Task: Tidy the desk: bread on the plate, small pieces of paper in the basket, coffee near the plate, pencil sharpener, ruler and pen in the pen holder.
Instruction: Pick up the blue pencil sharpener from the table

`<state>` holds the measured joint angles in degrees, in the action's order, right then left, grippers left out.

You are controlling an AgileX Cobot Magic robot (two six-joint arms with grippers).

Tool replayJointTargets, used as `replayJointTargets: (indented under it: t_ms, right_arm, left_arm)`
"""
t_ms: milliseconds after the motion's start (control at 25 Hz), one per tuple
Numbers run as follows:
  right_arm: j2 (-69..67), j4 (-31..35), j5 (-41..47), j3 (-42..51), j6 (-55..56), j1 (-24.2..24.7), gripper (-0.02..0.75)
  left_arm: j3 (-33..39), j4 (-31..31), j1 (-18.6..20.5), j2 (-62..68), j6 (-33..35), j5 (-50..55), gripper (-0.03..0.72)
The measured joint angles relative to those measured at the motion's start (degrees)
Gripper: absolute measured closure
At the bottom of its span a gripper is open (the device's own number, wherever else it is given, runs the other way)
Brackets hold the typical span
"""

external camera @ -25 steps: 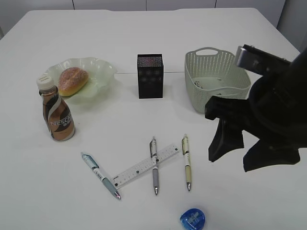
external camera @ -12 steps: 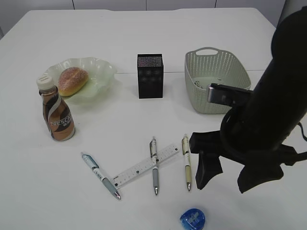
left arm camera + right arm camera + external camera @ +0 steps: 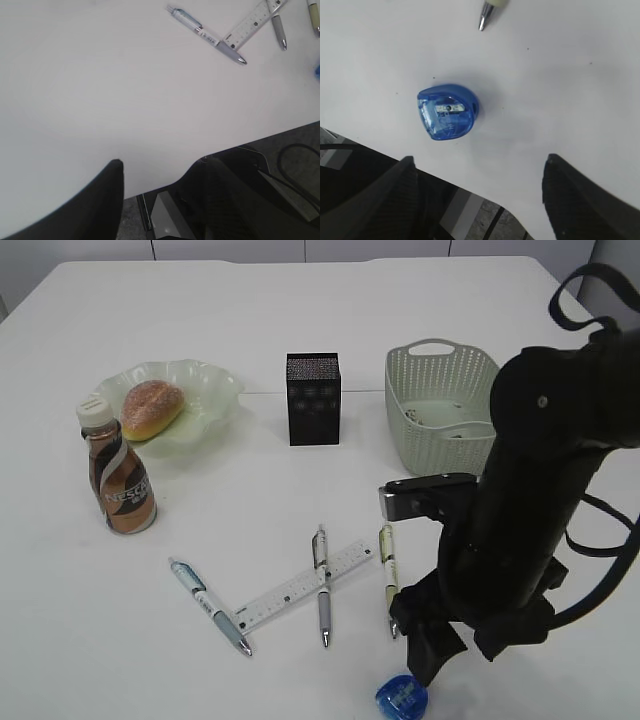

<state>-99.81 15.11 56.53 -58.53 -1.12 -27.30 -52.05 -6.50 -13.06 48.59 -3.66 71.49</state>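
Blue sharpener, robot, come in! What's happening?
Right gripper open above the sharpener, not touching. Left gripper open, idle. Nothing blocking.

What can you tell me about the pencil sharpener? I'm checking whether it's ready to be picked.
The pencil sharpener is small, rounded, translucent blue plastic, with a metal blade and screw showing on top. It lies flat on the white table near the front edge, touching nothing. The open right claw hovers above it, fingers apart, not yet in contact.

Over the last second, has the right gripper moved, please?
Yes. The right gripper has swung away from beside the basket, down and leftward toward the near table edge, and now hangs open over the sharpener.
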Motion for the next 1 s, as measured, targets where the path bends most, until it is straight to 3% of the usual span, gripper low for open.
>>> replayJointTargets:
  t_ms: [560,680,880,1000]
  right_arm:
    - [-1.27,2.63,-4.67,0.00,-5.25,0.00,0.157]
    - [-1.27,0.22,-5.20,0.00,-5.74,-2.05,0.166]
    - [-1.31,-9.48,-7.35,0.00,1.12,-7.80,0.171]
    - [-1.99,-11.30,-7.45,0.00,3.11,-8.52,0.171]
  left_arm:
    - [0.00,-1.97,0.00,0.00,0.00,0.00,0.309]
    - [0.00,-2.48,0.00,0.00,-0.14,0.00,0.309]
    - [0.00,-2.83,0.00,0.00,-0.13,0.00,0.309]
    - [0.00,-2.92,0.00,0.00,-0.13,0.00,0.309]
